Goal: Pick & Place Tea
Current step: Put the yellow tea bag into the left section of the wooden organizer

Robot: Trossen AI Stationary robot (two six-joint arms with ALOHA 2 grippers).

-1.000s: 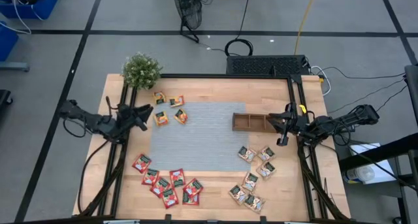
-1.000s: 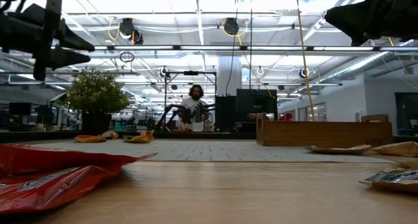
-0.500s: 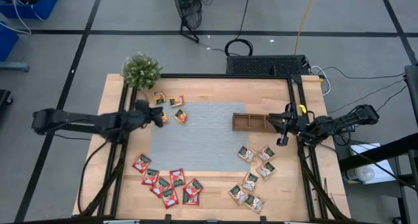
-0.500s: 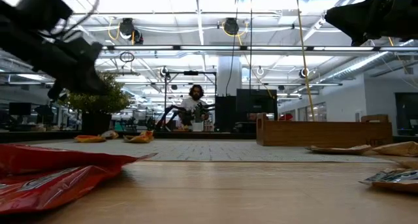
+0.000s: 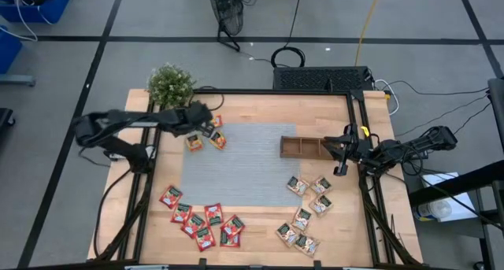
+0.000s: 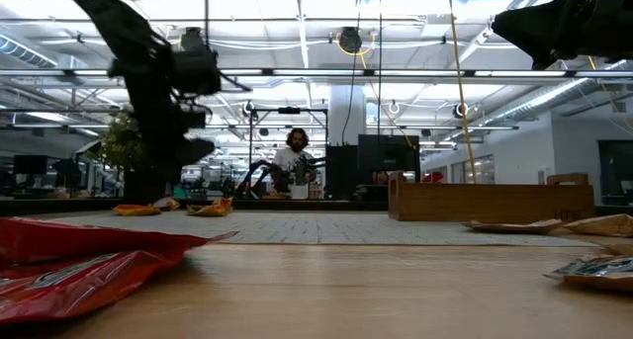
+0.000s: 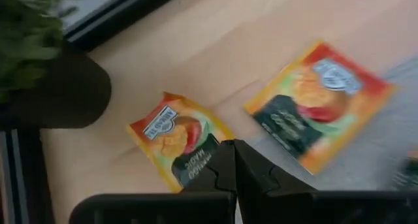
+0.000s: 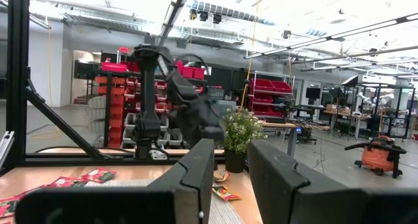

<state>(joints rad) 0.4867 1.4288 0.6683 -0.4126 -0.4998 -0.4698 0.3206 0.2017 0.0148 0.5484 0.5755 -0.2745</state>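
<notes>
Tea sachets lie flat on the table in three groups: orange ones [image 5: 218, 140] at the far left, red ones [image 5: 201, 223] at the near left, pale and dark green ones [image 5: 307, 207] at the near right. My left gripper [image 5: 206, 124] is shut and tipped downward above the orange group. In its wrist view the shut fingertips [image 7: 232, 165] stand over the corner of one orange sachet [image 7: 179, 142], with another [image 7: 317, 103] beside it. In the low view this gripper [image 6: 188, 149] hangs clear of the table. My right gripper [image 5: 340, 156] waits open by the right edge, its fingers [image 8: 196, 178] around nothing.
A grey mat [image 5: 236, 164] covers the table's middle. A brown wooden compartment tray [image 5: 302, 146] stands on the mat's far right corner. A potted plant [image 5: 171, 85] stands at the far left corner, close to my left gripper. A person shows far behind the table [image 6: 295, 161].
My left gripper has swung from the table's left edge toward the far edge and rightward, over the orange sachets. It has tipped downward, rolled, and shut with nothing between its fingers. No sachet has moved.
</notes>
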